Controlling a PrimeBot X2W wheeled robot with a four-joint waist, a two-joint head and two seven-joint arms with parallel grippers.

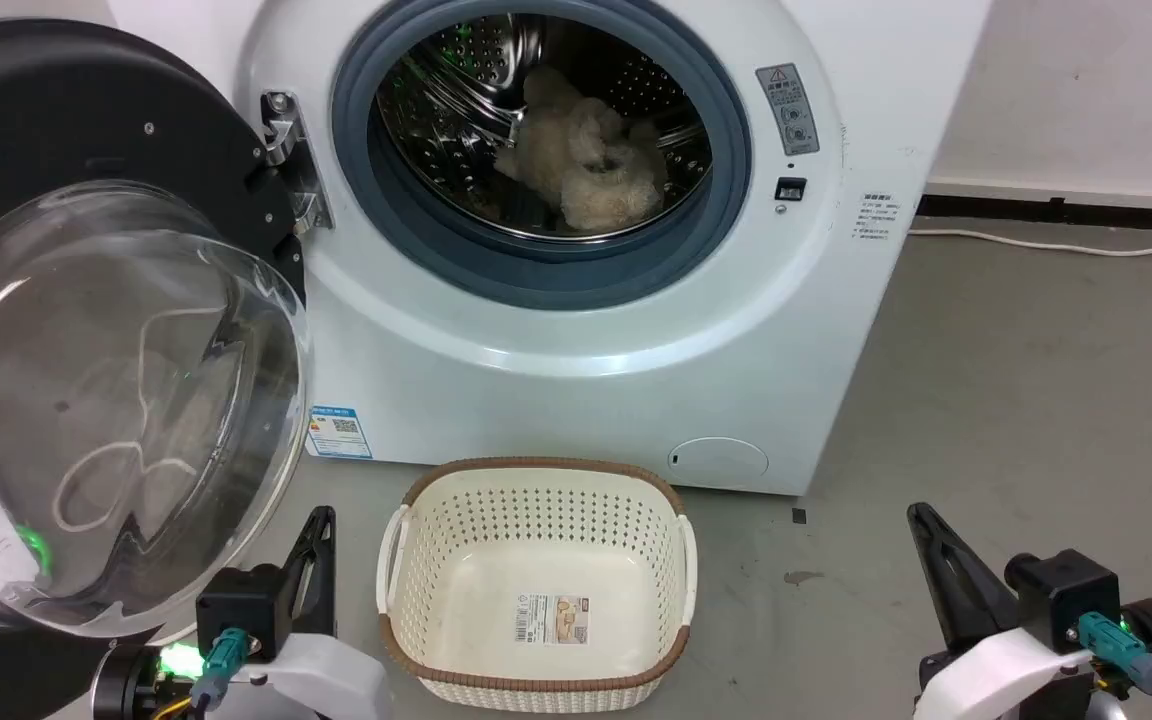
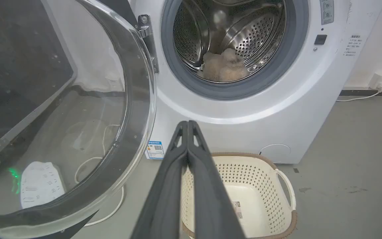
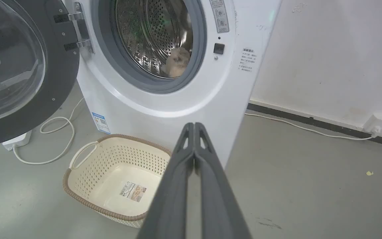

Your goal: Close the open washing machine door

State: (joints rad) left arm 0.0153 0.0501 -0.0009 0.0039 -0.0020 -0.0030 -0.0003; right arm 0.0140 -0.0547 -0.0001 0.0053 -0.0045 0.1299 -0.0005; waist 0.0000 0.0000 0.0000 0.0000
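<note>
Door status: the washing machine door (image 1: 106, 380) stands swung open on its hinge (image 1: 286, 160) at the left of the white machine (image 1: 576, 340), with its glass bowl facing outward. Left gripper (image 1: 320, 522) and right gripper (image 1: 924, 520) both have their fingers pressed together and hold nothing. They sit low on either side of a cream basket (image 1: 536, 467) on the floor (image 1: 1036, 400). A beige fluffy item (image 1: 586, 165) lies in the drum (image 1: 436, 130).
</note>
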